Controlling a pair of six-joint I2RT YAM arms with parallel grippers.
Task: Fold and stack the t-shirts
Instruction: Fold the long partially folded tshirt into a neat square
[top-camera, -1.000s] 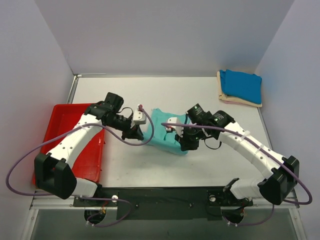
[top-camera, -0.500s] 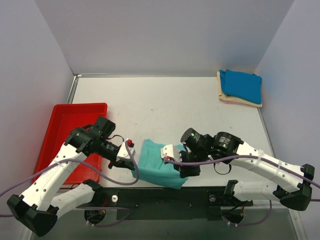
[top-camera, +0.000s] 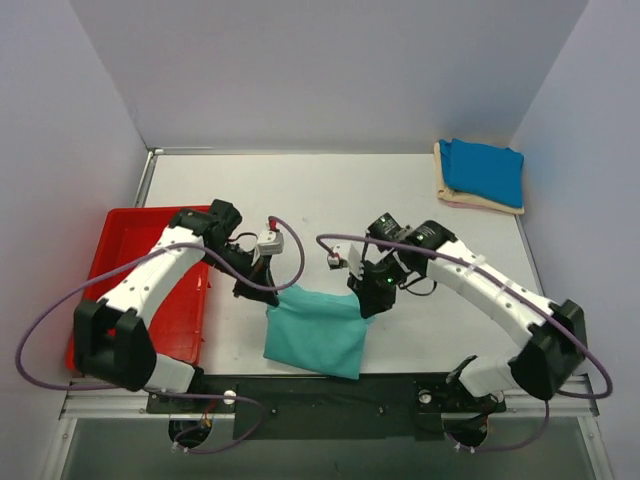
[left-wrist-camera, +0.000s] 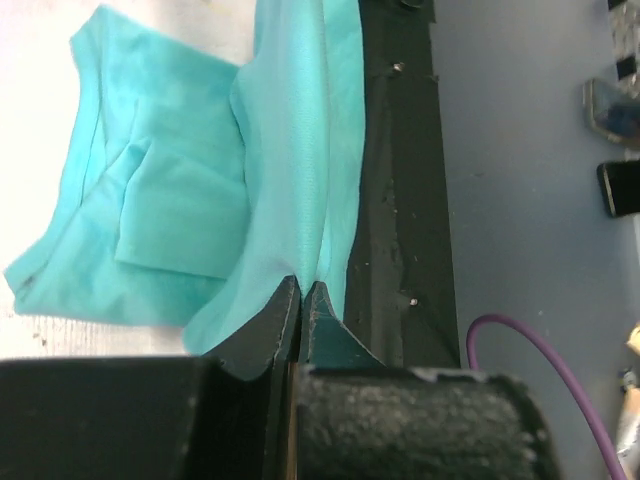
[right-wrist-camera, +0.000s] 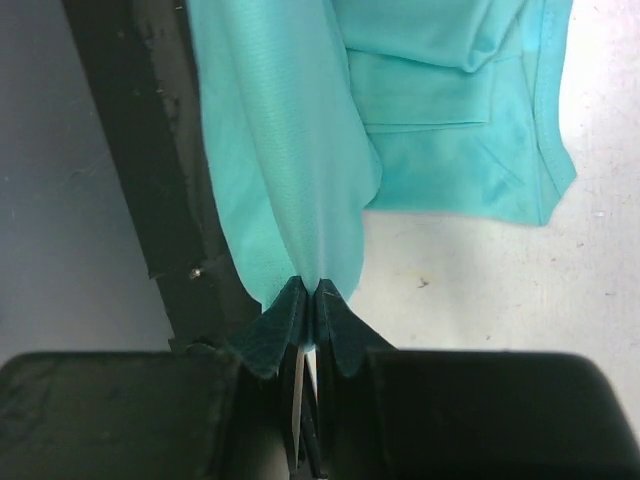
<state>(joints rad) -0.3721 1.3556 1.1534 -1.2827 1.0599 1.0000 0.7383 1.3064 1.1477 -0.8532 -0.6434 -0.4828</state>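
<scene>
1. Pinching the far edge of the teal-green t-shirt (top-camera: 315, 335), the left gripper (top-camera: 272, 290) and the right gripper (top-camera: 362, 303) each have a corner of it. Both wrist views show the fingertips closed hard together with only cloth between them.
2. A second ago this shirt was held between both grippers at mid-table. Half a second ago both arms had dragged it low towards the near edge. Now they have come back up and apart, and the cloth is drawn out into a fairly flat panel between them.
3. The shirt lies at the near middle of the table (top-camera: 330, 190), its lower part reaching over the black base rail (top-camera: 400, 390). The wrist views show another part doubled on the tabletop (how many layers, I cannot tell).
4. That swing reads as a shake-out to smooth the cloth, so the fold is probably under way, not finished.
5. The bright blue t-shirt (top-camera: 483, 170) already sits folded on the cream t-shirt (top-camera: 478, 203) at the far right corner. The teal one looks to be the last for that stack, well apart from it.
</scene>
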